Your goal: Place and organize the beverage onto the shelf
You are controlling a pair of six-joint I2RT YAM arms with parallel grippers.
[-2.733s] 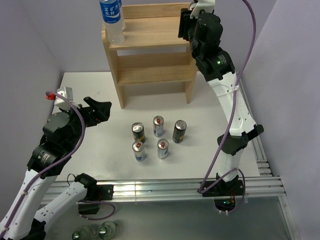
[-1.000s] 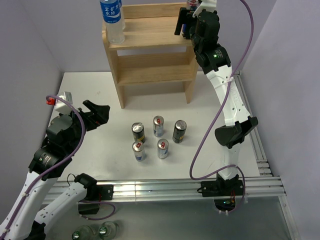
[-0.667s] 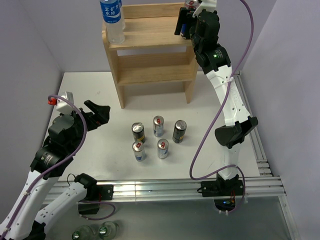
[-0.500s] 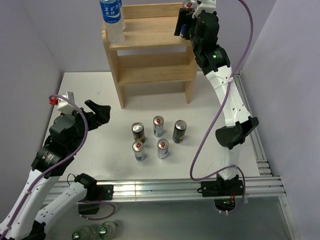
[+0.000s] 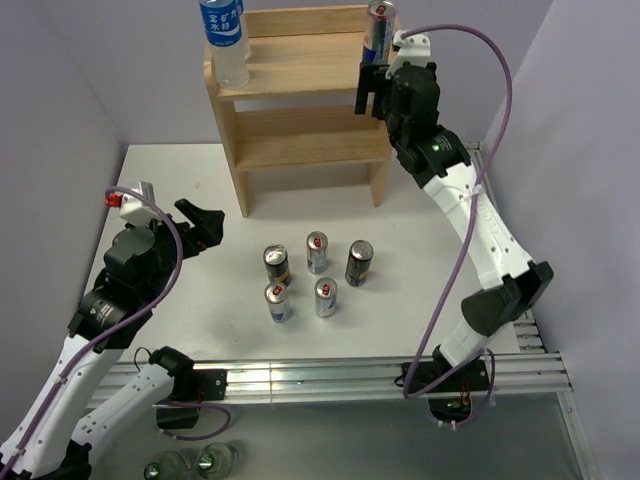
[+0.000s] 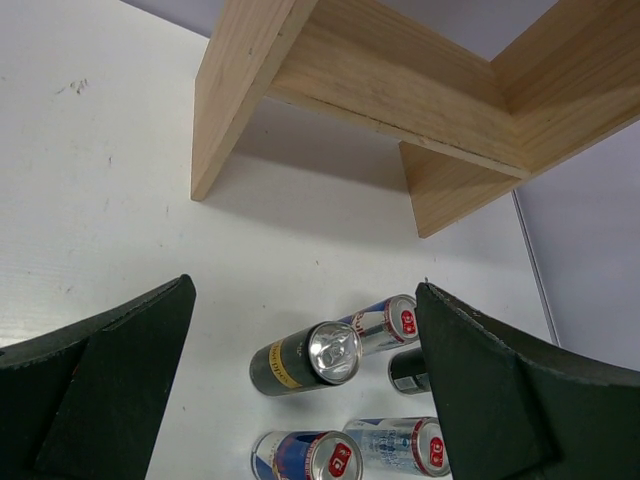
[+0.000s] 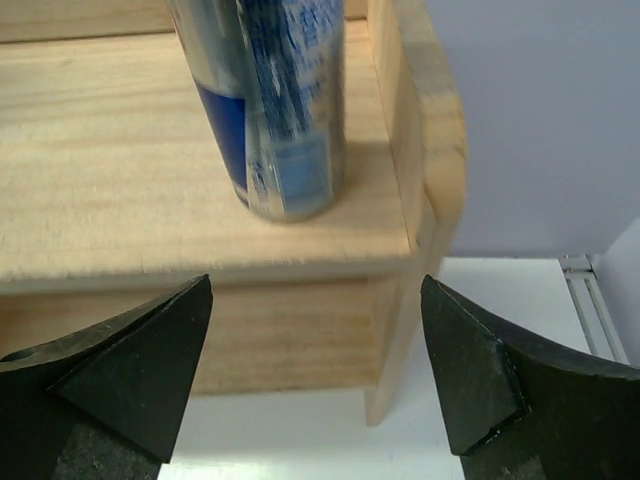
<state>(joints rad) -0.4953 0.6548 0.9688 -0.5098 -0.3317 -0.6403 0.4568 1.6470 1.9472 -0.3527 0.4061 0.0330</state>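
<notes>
Top external view: the right tool (image 5: 370,90) has drawn back from the upper right of the frame, where a second ago it sat wrapped around the blue can (image 5: 380,30). The can now stands alone and upright at the right end of the shelf's (image 5: 310,65) top tier. In the right wrist view the can (image 7: 285,110) is clear of the tool (image 7: 315,290), whose fingers are spread apart on either side of the frame with nothing between them. So the release looks done, and this can counts as placed.

The water bottle (image 5: 222,40) is at the left end of the same tier, as it was.

The left tool (image 5: 200,225) has barely shifted at mid-left. Its fingers are wide apart and empty, hanging above the bench (image 5: 180,170). The left wrist view looks past the tool (image 6: 303,295) onto the cans.

Five cans (image 5: 317,275) stand in a cluster on the bench at centre frame, unmoved. Those remain to be shelved, so the task is likely under halfway, and the lower tier is bare.
</notes>
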